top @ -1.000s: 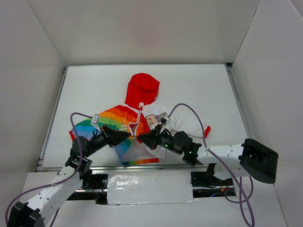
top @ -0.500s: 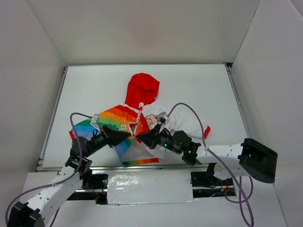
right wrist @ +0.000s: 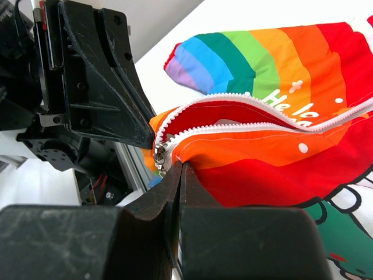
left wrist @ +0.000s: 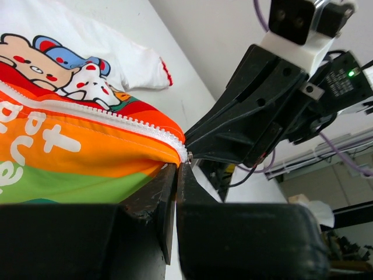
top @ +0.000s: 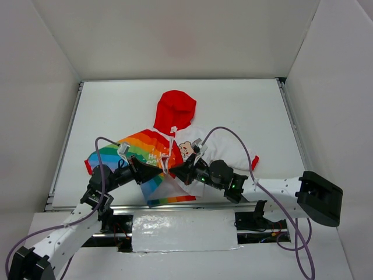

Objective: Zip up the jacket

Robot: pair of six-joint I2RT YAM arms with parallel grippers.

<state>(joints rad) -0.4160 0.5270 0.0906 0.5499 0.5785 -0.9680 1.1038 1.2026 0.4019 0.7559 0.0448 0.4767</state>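
Top external view: the jacket (top: 169,150) lies on the tabletop (top: 250,111), red hood (top: 175,109) farthest. Left fingers (left wrist: 148,201) pinch its orange hem beside the zipper (left wrist: 116,119); right fingers (right wrist: 154,201) clench fabric just beside the slider (right wrist: 159,153).

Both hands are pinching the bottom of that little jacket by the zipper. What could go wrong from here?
1. The left hand and right hand meet almost tip to tip at the jacket hem, so they could bump.
2. Each pinches only a thin fabric edge, which may slip free.
3. Beyond the slider the zipper teeth gape beside loose cloth, so it might snag.
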